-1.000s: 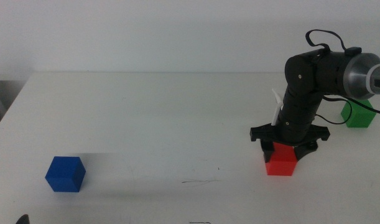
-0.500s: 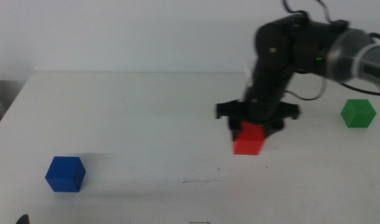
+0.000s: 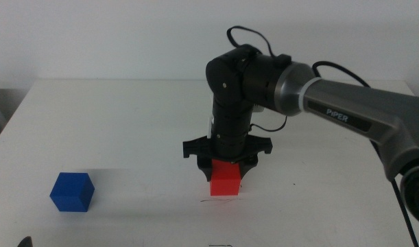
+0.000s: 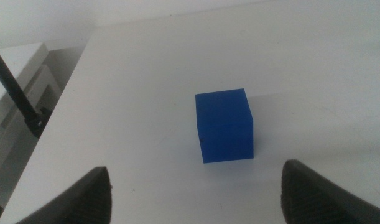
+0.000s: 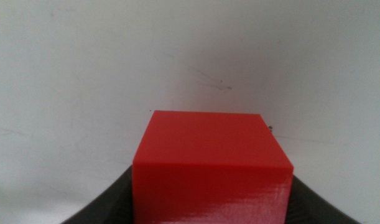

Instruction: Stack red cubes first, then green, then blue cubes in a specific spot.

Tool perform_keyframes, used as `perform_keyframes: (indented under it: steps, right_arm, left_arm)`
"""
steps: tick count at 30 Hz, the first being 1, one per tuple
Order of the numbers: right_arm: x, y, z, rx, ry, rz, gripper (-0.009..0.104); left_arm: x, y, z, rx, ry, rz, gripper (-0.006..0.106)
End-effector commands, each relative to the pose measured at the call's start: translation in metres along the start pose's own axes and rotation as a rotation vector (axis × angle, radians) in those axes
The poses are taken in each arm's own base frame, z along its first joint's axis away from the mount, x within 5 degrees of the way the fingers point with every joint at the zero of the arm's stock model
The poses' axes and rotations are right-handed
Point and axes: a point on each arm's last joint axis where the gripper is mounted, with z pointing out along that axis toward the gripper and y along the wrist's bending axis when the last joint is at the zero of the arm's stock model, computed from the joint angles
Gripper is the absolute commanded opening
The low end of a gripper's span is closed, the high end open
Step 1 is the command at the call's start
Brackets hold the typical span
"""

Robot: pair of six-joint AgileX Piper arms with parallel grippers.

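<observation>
My right gripper reaches in from the right to the table's front middle and is shut on the red cube. The red cube fills the right wrist view between the jaws. It sits at or just above the tabletop, right by the thin dark line mark; I cannot tell whether it touches. The blue cube stands at the front left. In the left wrist view the blue cube lies ahead of my left gripper, which is open and empty. The green cube is hidden behind the right arm.
The right arm's grey link crosses the right half of the white table. The left gripper shows only as a dark tip at the bottom left edge. A white stand lies beyond the table's left edge.
My right gripper has carried the red cube from the right side leftward and forward to the line mark. The arm now covers the green cube. The blue cube has not moved.
</observation>
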Motion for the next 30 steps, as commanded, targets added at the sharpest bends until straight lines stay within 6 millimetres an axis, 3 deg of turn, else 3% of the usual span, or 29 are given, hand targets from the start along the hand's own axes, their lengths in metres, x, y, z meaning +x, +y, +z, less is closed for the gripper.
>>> perform_keyframes:
  steps: [1, 25, 30]
  right_arm:
    - [0.001, 0.003, -0.032, -0.032, -0.055, 0.009, -0.001]
    - [-0.007, 0.011, -0.008, -0.043, -0.108, 0.025, -0.001]
    - [-0.007, 0.012, -0.008, -0.045, -0.108, 0.046, 0.009]
  left_arm:
    - [-0.008, 0.0, -0.002, 0.0, -0.1, -0.016, 0.093]
    - [-0.008, 0.0, -0.002, 0.0, -0.1, -0.016, 0.093]
    - [-0.008, 0.0, -0.002, 0.0, -0.1, -0.016, 0.093]
